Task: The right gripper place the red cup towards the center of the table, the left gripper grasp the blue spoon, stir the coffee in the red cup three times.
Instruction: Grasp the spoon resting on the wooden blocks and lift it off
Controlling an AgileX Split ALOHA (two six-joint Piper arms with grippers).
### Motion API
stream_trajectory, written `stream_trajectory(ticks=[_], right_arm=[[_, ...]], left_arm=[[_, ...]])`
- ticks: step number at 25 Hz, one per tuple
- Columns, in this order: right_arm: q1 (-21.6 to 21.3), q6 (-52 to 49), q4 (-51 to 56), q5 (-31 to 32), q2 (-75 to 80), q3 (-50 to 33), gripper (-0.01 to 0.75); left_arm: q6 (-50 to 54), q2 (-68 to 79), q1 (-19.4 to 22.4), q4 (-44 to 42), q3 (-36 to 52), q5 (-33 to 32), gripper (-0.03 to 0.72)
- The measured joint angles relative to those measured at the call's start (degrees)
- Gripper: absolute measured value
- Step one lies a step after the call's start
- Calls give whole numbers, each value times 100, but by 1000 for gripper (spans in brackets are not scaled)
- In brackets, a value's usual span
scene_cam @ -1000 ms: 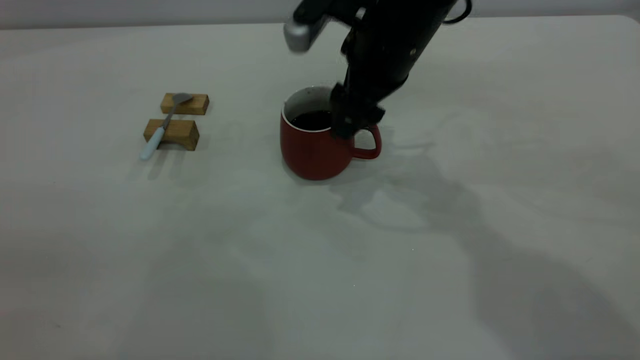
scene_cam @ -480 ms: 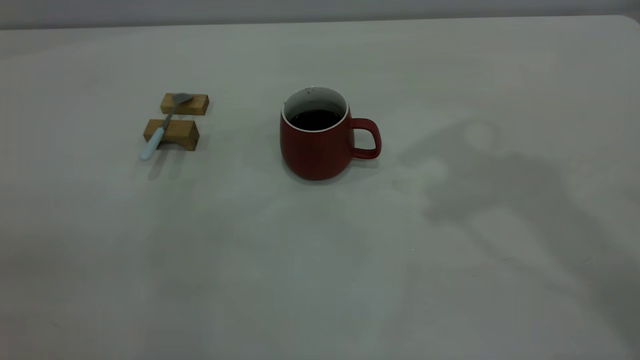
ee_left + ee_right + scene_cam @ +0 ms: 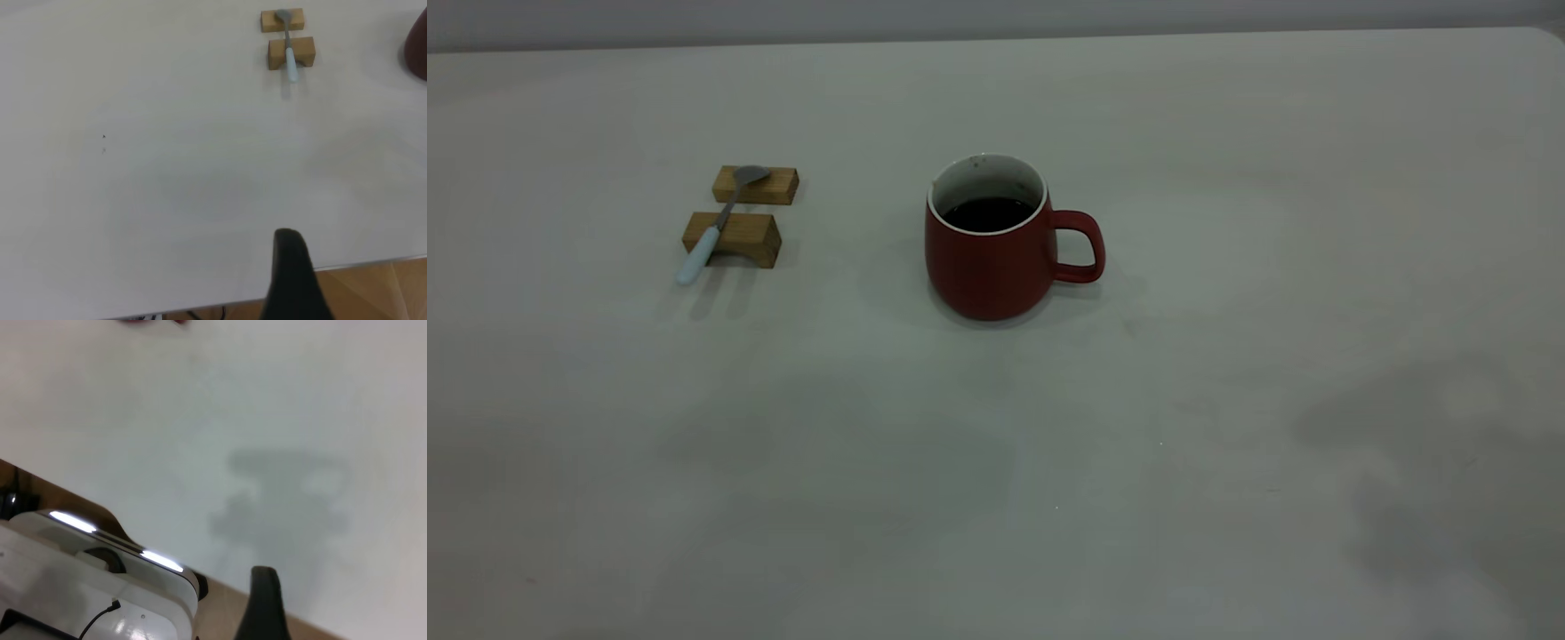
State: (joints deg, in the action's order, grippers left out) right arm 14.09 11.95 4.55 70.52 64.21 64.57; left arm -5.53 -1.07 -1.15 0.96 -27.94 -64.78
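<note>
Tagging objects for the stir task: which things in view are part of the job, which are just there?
Job:
- red cup, upright near the table centre
- coffee in it
- blue spoon
- left gripper, over the table's edge

Just there:
- two wooden blocks, propping the spoon
- white device, off the table

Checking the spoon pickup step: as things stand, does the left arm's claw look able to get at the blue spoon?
Probably yes. The blue spoon lies across two wooden blocks, handle overhanging, apart from the red cup. In the left wrist view bare table separates the left claw from it.
</note>
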Motion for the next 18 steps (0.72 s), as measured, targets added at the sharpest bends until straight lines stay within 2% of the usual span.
stream_trajectory(ticks=[6, 11, 18], right_arm=[[-73, -730, -272, 40, -2323, -1635, 678], [-626, -800, -281, -152, -4143, -2855, 665], [-1180, -929, -273, -288, -5493, -3583, 654]], left_arm=[[0, 0, 0, 0, 0, 0, 571], [0, 0, 0, 0, 0, 0, 571], [0, 0, 0, 0, 0, 0, 571]])
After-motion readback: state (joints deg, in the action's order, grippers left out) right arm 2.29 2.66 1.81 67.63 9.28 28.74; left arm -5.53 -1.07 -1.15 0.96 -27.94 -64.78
